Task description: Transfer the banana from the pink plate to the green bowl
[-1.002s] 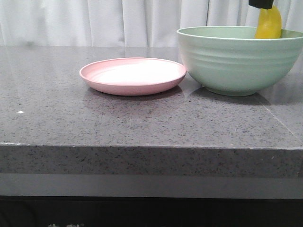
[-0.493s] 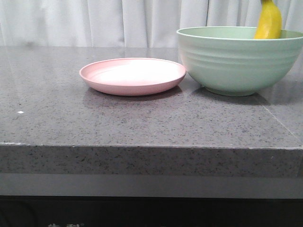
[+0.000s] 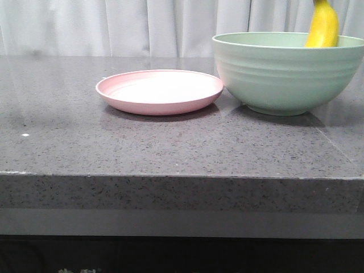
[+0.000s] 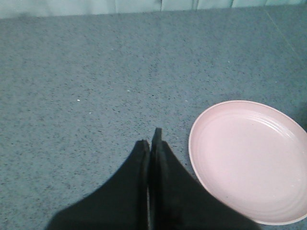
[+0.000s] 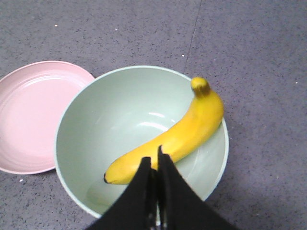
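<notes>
1. The banana (image 5: 175, 139) is lying inside the bowl (image 5: 105, 120), its dark tip low near the bottom and its stem end leaning up against the rim.
2. In the front view the banana's upper end (image 3: 323, 25) is sticking up above the bowl's far rim, toward the right side of the bowl (image 3: 284, 79).
3. The plate (image 3: 160, 91) is sitting on the grey speckled counter (image 3: 142, 148) just left of the bowl; their edges are looking very close, though contact cannot be told.
4. The plate is carrying nothing; its pale inside is showing bare in the left wrist view (image 4: 249, 160) and the right wrist view (image 5: 33, 115).
5. The right gripper (image 5: 153, 163) is hanging above the bowl, over the banana's middle, and its jaws are pressing together with nothing between them.
6. The banana is lying free of those fingers.
7. The left gripper (image 4: 151, 143) is hovering over bare counter (image 4: 96, 81) just beside the plate, its jaws also lying together and gripping nothing.
8. A white curtain (image 3: 114, 25) is hanging behind the counter.
</notes>
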Tool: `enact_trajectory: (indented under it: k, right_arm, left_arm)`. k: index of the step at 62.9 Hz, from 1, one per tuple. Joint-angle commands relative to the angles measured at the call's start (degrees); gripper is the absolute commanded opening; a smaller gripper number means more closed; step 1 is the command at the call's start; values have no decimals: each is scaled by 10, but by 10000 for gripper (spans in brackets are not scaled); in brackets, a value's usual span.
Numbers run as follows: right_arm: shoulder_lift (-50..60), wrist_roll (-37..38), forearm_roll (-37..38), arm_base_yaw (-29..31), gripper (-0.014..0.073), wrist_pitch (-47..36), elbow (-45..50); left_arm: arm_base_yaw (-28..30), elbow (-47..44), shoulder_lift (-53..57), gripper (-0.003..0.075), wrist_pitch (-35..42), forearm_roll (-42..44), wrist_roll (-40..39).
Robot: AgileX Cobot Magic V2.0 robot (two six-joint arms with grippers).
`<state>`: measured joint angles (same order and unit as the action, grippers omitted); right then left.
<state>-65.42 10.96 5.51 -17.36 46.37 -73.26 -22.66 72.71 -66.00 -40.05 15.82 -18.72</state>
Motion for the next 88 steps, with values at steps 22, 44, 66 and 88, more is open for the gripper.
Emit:
enact_trajectory:
  k: [22, 44, 66, 88]
  right_arm:
    - [342, 1, 15, 1, -30, -269, 347]
    - [541, 1, 28, 1, -30, -299, 495]
    - [560, 1, 28, 1, -30, -301, 506]
    - [560, 1, 28, 1, -30, -301, 506]
  left_arm:
    - [13, -316, 307, -18, 210, 24, -6]
    - [13, -483, 523, -18, 247, -9, -6]
    - [13, -502, 572, -18, 251, -9, -6]
    - [13, -502, 572, -18, 251, 3, -6]
